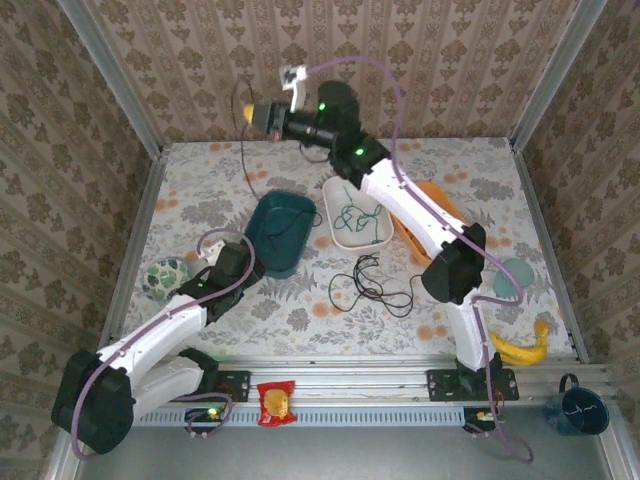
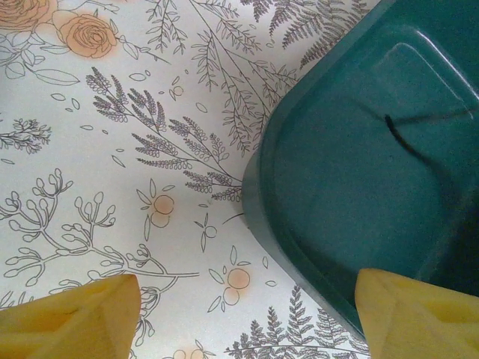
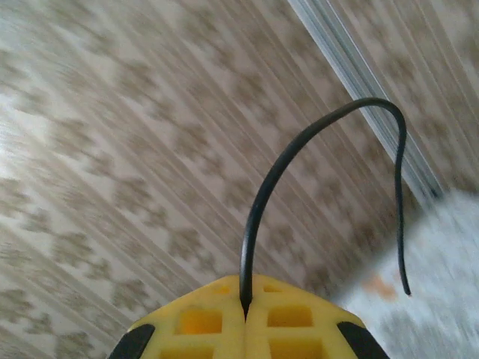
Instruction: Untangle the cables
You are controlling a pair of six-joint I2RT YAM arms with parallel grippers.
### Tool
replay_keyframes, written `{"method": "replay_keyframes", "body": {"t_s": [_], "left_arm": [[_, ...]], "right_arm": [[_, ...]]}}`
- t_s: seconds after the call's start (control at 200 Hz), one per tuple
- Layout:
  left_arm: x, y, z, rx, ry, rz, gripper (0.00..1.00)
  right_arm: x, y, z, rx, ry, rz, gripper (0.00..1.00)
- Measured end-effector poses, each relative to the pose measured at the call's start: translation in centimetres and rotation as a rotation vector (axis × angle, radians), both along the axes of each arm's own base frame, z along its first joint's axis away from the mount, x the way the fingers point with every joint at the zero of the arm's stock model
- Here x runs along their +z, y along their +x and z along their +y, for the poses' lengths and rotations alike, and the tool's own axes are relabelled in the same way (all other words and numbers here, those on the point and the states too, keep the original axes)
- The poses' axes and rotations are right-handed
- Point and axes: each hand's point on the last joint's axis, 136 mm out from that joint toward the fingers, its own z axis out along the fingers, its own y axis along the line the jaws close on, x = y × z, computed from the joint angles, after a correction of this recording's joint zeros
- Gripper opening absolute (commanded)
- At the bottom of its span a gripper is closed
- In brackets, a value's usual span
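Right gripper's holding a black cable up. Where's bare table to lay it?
Free: the back-left corner below the held cable, between teal tray and back wall; the near strip between the loose black cable and front rail. Crowded: centre, teal tray beside white tray.

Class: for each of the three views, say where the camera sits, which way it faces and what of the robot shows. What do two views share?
Top external: above and behind the bases, looking down on the table; both arms show.
Left wrist: on the left arm, facing down at the teal tray; open left gripper.
Right wrist: on the raised right arm, facing the wall; right gripper shut on a black cable.
Shared: the top view also has that tray and cable.
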Motion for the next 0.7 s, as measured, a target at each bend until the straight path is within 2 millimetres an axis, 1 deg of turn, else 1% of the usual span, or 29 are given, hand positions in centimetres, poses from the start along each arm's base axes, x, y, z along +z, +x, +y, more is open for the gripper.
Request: {"method": "replay_keyframes", "body": {"t_s": [0.045,0.09,0.115,0.18,0.245,0.32,0.445,0.555,0.645,0.7], "left_arm": [[0.1,-0.1,0.1,0.002,-0.005,-0.007,0.76],[0.3,-0.3,0.2,0.002,-0.009,-0.012,0.76],[0.4,-0.3,0.2,0.002,-0.011,-0.015,0.76],[0.8,-0.4,0.2,0.003,-0.018,-0.027,0.76],[1.1,-0.5,0.4,0.005,-0.018,-0.033,0.76],[1.3,-0.8,0.6,0.008,-0.017,-0.035,0.76],[1.3,-1.1,0.9,0.012,-0.009,-0.029,0.76],[1.2,-1.1,1.3,0.022,-0.001,-0.025,0.76],[1.1,-1.2,1.6,0.030,0.008,-0.018,0.76],[1.0,-1.3,1.6,0.031,0.010,-0.016,0.76]], "right_arm": [[-3.9,0.7,0.2,-0.011,-0.045,0.067,0.00],[-7.2,1.1,0.2,-0.023,-0.082,0.117,0.00],[-8.7,1.3,0.2,-0.034,-0.099,0.140,0.00],[-11.6,1.5,-0.1,-0.054,-0.127,0.178,0.00],[-13.3,1.8,-0.3,-0.073,-0.142,0.195,0.00],[-14.7,1.9,-0.6,-0.091,-0.158,0.206,0.00],[-17.6,1.6,-0.9,-0.096,-0.207,0.233,0.00],[-20.7,0.8,-1.3,-0.085,-0.277,0.269,0.00],[-23.4,-0.2,-1.6,-0.068,-0.339,0.310,0.00],[-24.7,-0.8,-1.7,-0.059,-0.365,0.332,0.00]]}}
